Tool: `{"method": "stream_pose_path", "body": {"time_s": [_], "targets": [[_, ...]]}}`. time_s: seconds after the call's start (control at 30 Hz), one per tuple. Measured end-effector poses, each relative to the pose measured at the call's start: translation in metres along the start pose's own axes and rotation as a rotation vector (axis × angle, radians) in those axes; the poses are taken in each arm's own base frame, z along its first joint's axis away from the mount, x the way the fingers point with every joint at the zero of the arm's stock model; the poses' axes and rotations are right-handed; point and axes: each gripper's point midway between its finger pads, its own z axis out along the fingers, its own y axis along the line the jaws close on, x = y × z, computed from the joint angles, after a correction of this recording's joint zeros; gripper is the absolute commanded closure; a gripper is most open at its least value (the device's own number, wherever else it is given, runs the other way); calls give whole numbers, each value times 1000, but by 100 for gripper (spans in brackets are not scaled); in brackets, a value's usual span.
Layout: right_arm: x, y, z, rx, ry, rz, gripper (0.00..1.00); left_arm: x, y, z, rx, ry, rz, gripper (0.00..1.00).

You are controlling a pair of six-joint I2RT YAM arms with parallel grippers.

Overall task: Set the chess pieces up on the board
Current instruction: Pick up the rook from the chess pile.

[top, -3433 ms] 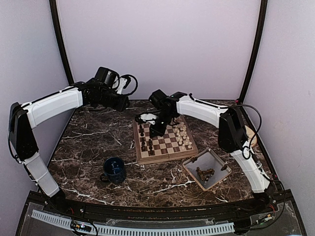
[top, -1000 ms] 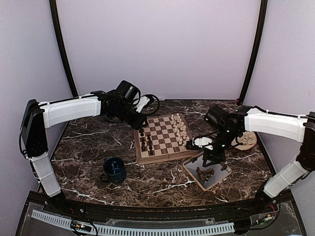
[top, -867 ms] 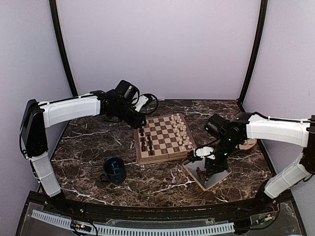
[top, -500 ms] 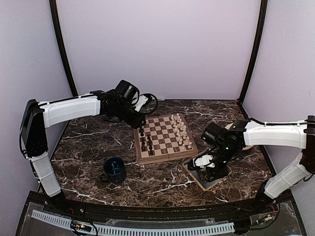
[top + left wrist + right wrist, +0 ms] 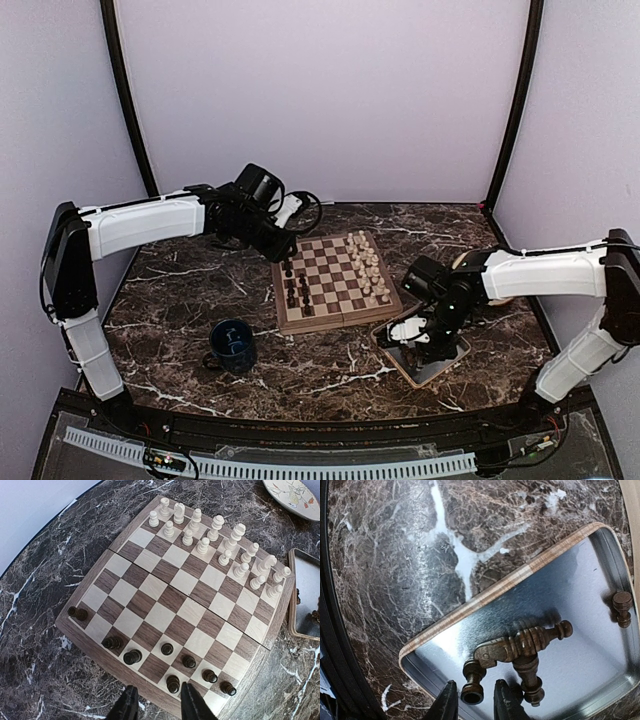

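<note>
Chess pieces (image 5: 220, 545) ranked along opposite edges of the board (image 5: 172, 600); more dark ones lying in the grey tray (image 5: 580, 590) beside it. Right gripper (image 5: 474, 702) part-open astride one tray piece. Left gripper (image 5: 157, 705) part-open, empty, over board edge.

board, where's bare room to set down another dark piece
The middle rows of the board are bare, bordered by the cream pieces on one side and the dark pieces on the other. Gaps show among the dark pieces. The cream side is crowded, two rows deep.
</note>
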Motion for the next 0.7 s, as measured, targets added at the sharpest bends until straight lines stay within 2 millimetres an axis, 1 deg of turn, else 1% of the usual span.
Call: {"method": "stream_pose_path", "body": {"time_s": [0.07,0.1,0.23,0.37,0.47,0.57,0.7], "targets": [[1,1,2,-7,7,2,86,0,0,0,0,0,1,68],[2,2,3,-13,10,0,86,0,0,0,-1,0,2,68],[3,3,5,-20,14,-3,83,0,-1,0,-4,2,4,68],[4,3,7,-26,21,-2,91,1,0,1,-8,3,5,68],[3,4,7,-30,18,-1,94,1,0,1,-11,4,7,68],[2,6,6,-46,10,-1,95,1,0,1,-12,5,9,68],[1,11,5,-111,-2,16,95,1,-2,2,-14,7,16,69]]}}
